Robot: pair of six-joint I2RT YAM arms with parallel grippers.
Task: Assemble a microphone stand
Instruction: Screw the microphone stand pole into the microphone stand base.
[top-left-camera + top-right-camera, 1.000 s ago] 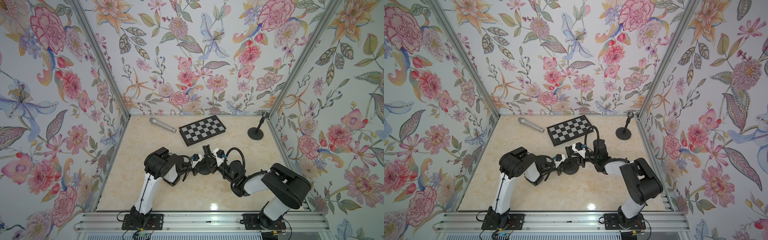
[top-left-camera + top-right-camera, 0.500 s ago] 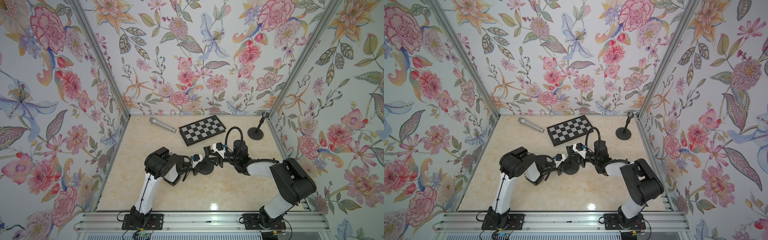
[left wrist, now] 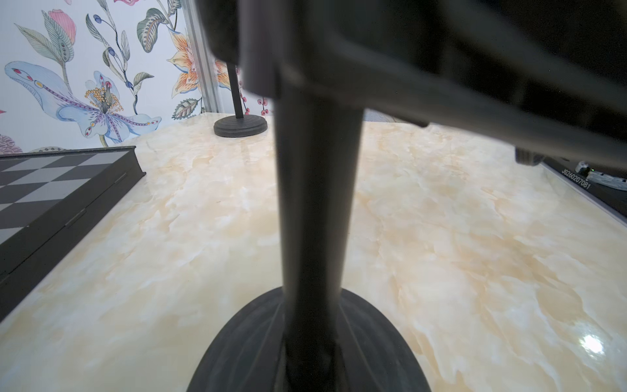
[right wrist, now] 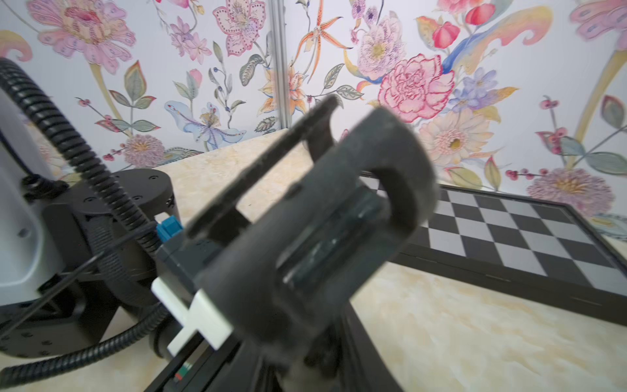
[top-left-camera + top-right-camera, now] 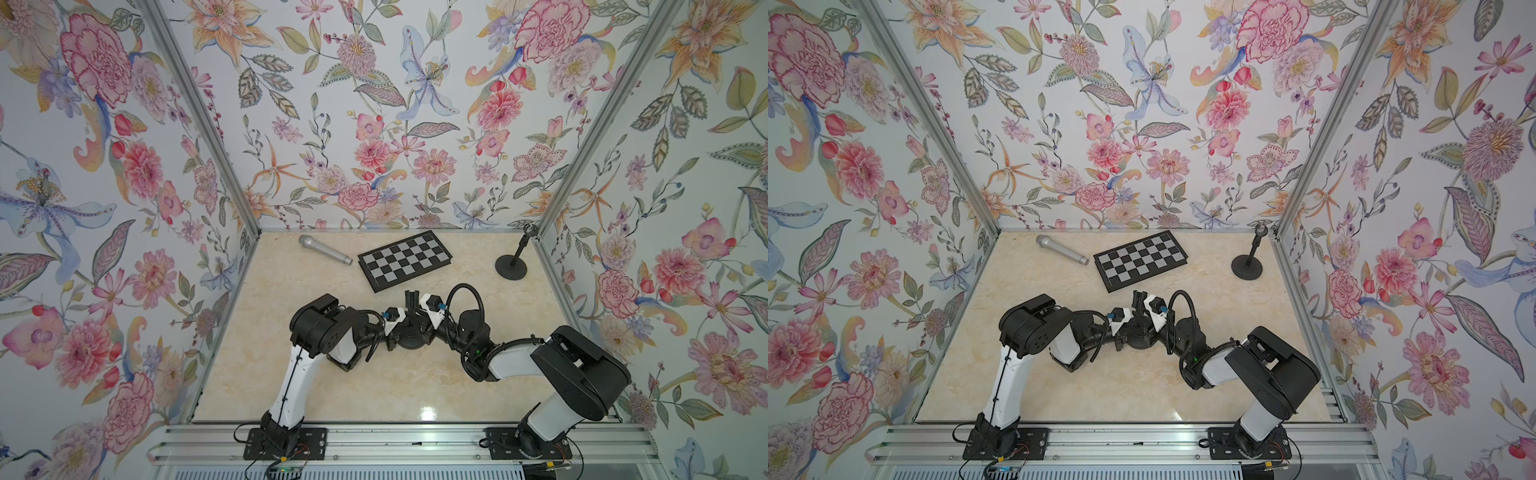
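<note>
In both top views we see the two arms meet over the middle of the desk (image 5: 395,386). They meet at a black stand (image 5: 411,340) that sits just in front of the chessboard (image 5: 405,259). The left end effector (image 5: 400,330) reaches it from the left and the right end effector (image 5: 420,316) from the right. A black clip (image 5: 410,296) sticks up between them. From up here we cannot read how wide either one is. A silver microphone (image 5: 325,249) lies near the back wall. A second stand (image 5: 511,266) is upright in the back right corner, well apart.

In the left wrist view the pole (image 3: 315,203) rises upright from its round base (image 3: 244,356) and fills the middle. The left end effector is closed tight on the pole, though its fingers are out of sight.

In the right wrist view the blurred, U-shaped clip (image 4: 339,220) fills the middle, with the chessboard (image 4: 526,237) behind it. We cannot tell how far the right end effector is closed, nor whether it has hold of the clip.
</note>
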